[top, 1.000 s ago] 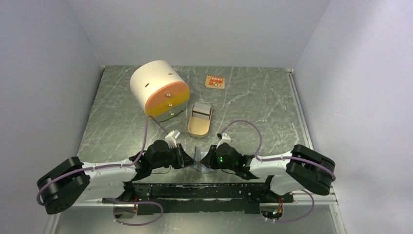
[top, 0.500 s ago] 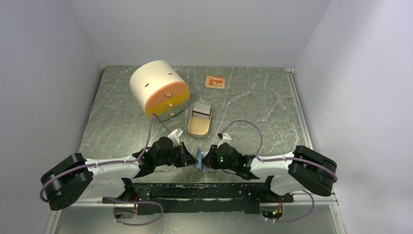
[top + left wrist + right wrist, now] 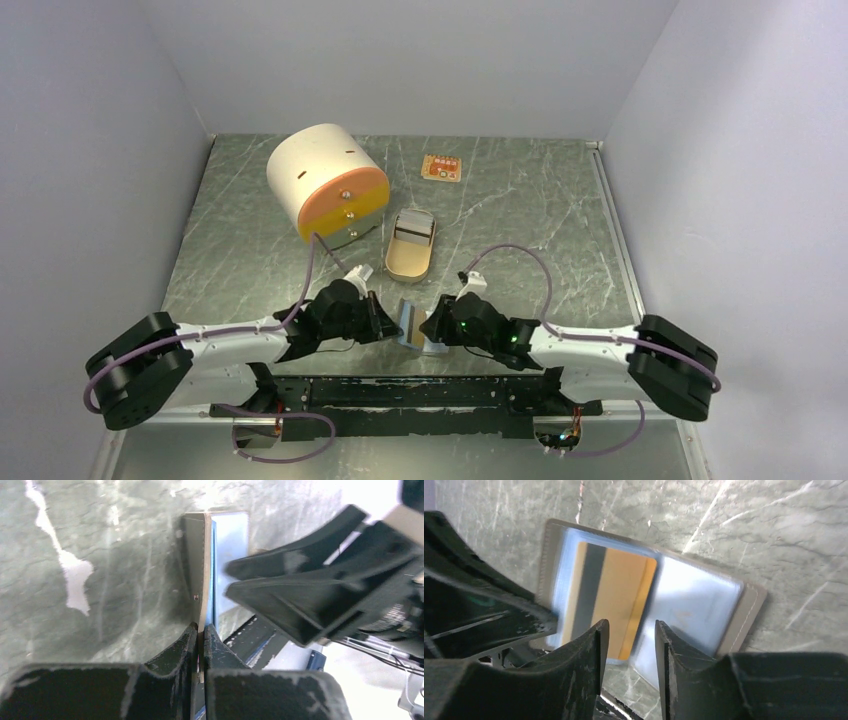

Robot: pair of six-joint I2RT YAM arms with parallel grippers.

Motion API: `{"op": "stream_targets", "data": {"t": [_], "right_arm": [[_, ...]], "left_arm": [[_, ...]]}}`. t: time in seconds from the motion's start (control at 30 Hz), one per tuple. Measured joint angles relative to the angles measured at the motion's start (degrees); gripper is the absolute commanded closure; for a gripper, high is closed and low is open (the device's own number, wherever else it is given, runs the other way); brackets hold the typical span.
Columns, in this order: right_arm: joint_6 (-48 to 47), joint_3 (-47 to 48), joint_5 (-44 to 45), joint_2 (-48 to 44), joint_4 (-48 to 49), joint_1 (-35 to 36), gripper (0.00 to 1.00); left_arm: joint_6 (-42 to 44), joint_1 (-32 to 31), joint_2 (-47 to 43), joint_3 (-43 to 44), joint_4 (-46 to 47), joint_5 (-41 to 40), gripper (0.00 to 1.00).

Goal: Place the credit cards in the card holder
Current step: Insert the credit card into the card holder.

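The card holder (image 3: 704, 600) lies open like a book at the near edge of the surface (image 3: 774, 525), between the two arms. One leaf is flat and the other is raised on edge. Its inside is a glossy blue-white, and its grey-tan border shows what looks like a seam. It is probably light and thin, so the leaf will flex or swing on its hinge and won't resist a push. The glossy lining looks slippery. The outer border of a leaf is the safest place to hold it, away from the pocket mouth.

The gold-orange card (image 3: 624, 595) sits in the left leaf with its dark stripe towards the outer edge, apparently under the clear lining. It is likely stiff, smooth and very thin. That makes it easier to push edge-on or pinch across its faces than to lift from flat. I cannot tell whether a blue-grey card lies in the other leaf.

The left gripper (image 3: 200, 635) is clamped on the outer edge of the upright leaf and holds it vertical. The right gripper (image 3: 630, 645) hangs over the card's lower edge with its fingers apart and nothing between them.

Farther back are a tan oval tin (image 3: 410, 247), a white drum (image 3: 325, 180) with an orange face, and a small orange flat piece (image 3: 441, 167), all well apart from the holder.
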Motion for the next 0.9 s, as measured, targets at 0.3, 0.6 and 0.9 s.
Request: {"op": "stream_targets", "data": {"t": [0.3,0.6,0.9], "right_arm": [[-0.2,1.6,2.8,-10.1,-6.8,0.0,0.58],[-0.3,1.9,3.4,-3.1,-6.7,0.1,0.79],[-0.2,-0.1,4.0,1.2,-1.8,0.1,0.82]], "left_arm": [[0.4,0.0,2.2,0.4,-4.7,-1.3,0.91],[1.8,0.0,3.0,2.1,-6.4,-1.3,0.91],[2.8,0.0,5.9,3.1,-6.3,-1.1,0.90]]}}
